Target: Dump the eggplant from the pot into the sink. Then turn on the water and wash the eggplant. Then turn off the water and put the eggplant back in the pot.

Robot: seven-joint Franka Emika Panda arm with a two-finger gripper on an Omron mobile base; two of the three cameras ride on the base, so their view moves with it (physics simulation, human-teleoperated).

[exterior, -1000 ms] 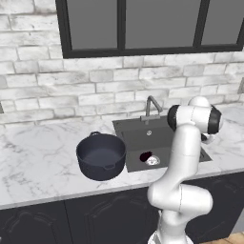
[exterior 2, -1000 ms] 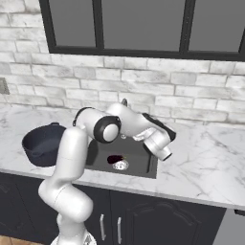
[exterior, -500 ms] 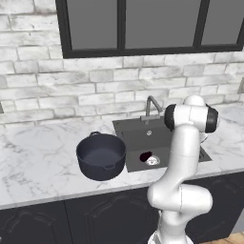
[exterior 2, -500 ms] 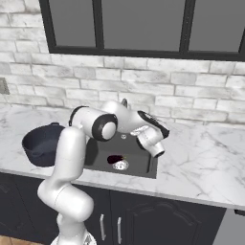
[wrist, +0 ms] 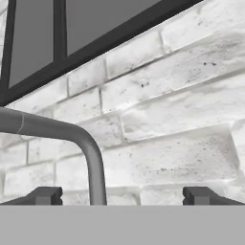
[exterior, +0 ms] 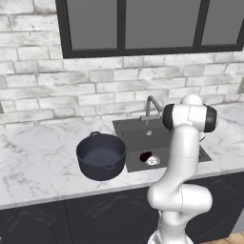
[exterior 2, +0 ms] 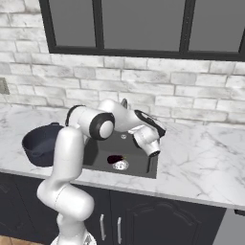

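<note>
The small dark eggplant [exterior: 145, 156] [exterior 2: 114, 159] lies on the floor of the sink [exterior: 138, 135] [exterior 2: 103, 152], beside the round silver drain [exterior: 153, 160] [exterior 2: 120, 165]. The dark pot [exterior: 101, 155] [exterior 2: 40, 143] stands upright on the counter left of the sink, and I see nothing in it. My gripper [wrist: 123, 196] is open with nothing between its fingertips [wrist: 45, 195]. It faces the brick wall at faucet height. The grey faucet pipe [wrist: 93, 162] [exterior: 151, 102] rises ahead of it, nearer the left fingertip. No stream shows at the faucet spout.
White marble counter [exterior: 38, 157] [exterior 2: 201, 158] runs on both sides of the sink. A white brick wall [exterior: 95, 90] and a dark-framed window [exterior 2: 143, 24] stand behind it. My white forearm [exterior 2: 129, 119] reaches across above the sink's back half.
The forearm and hand have swung left and back over the sink toward the faucet. The gripper stays open. Eggplant and pot have not moved.
</note>
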